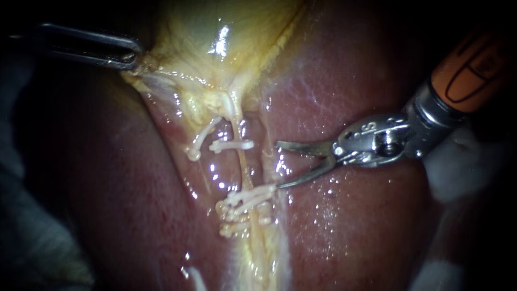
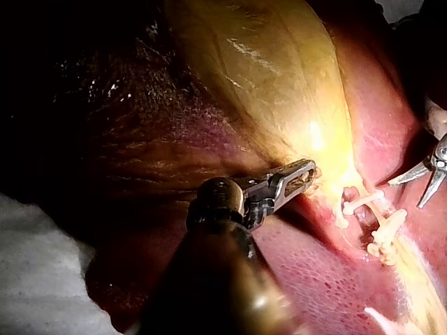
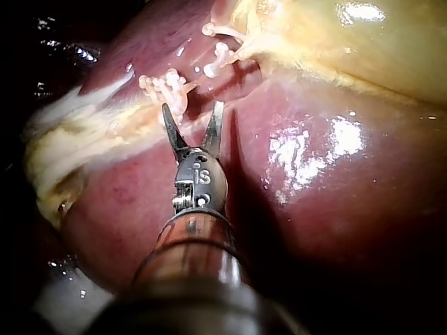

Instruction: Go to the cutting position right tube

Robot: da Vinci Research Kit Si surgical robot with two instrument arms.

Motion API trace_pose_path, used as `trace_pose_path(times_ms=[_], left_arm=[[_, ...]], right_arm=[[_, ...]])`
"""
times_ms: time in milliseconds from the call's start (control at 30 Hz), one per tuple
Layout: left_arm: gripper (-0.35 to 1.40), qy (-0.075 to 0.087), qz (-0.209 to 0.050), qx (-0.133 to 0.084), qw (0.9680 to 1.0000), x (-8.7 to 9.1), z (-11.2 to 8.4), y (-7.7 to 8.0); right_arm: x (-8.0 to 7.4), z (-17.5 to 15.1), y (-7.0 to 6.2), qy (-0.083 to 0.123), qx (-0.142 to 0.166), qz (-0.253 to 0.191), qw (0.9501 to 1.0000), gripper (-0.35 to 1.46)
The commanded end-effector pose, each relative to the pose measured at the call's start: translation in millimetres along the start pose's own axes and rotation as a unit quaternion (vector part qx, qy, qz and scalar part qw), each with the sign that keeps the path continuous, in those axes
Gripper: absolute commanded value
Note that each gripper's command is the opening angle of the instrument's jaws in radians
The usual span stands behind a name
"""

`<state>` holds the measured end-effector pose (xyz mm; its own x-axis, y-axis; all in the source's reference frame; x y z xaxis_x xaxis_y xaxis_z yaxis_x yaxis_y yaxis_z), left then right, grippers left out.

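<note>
Over liver, right instrument gapes beside clips; left wrist view shows left instrument clamping gallbladder

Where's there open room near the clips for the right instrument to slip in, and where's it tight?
Free: bare liver beneath the right instrument, its jaws open, and the bare tube stretch between the upper clips and the lower clips. Crowded: the lower clips, right at the lower jaw's tip, and the gallbladder edge that the left instrument grips.
</note>
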<state>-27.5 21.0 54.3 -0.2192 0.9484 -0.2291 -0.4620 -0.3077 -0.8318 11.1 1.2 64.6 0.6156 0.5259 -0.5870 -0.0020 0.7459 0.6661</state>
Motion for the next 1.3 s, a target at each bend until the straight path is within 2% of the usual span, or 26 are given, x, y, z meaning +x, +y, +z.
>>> trace_pose_path(times_ms=[33, 267, 467, 800, 1300], left_arm=[[-0.35, 0.000, 0.000, 0.000, 1.0000, 0.0, 0.0, 0.1], [-0.35, 0.000, 0.000, 0.000, 1.0000, -0.1, -0.1, 0.2], [-0.35, 0.000, 0.000, 0.000, 1.0000, -0.1, -0.1, 0.2], [-0.35, 0.000, -0.001, 0.001, 1.0000, -0.1, -0.2, 0.4], [-0.35, 0.001, -0.001, 0.001, 1.0000, -0.1, -0.2, 0.6]], right_arm=[[-0.2, 0.2, 0.3, 0.001, 0.003, 0.004, 1.0000, 1.44], [-0.8, 1.5, 1.9, 0.018, 0.034, 0.012, 0.9992, 1.44], [-0.5, 3.1, 2.1, 0.026, 0.057, 0.008, 0.9980, 1.43], [-0.6, 6.9, 2.0, 0.025, 0.067, 0.008, 0.9974, 1.44], [2.0, 11.0, 1.9, 0.067, 0.082, 0.030, 0.9940, 1.44]])
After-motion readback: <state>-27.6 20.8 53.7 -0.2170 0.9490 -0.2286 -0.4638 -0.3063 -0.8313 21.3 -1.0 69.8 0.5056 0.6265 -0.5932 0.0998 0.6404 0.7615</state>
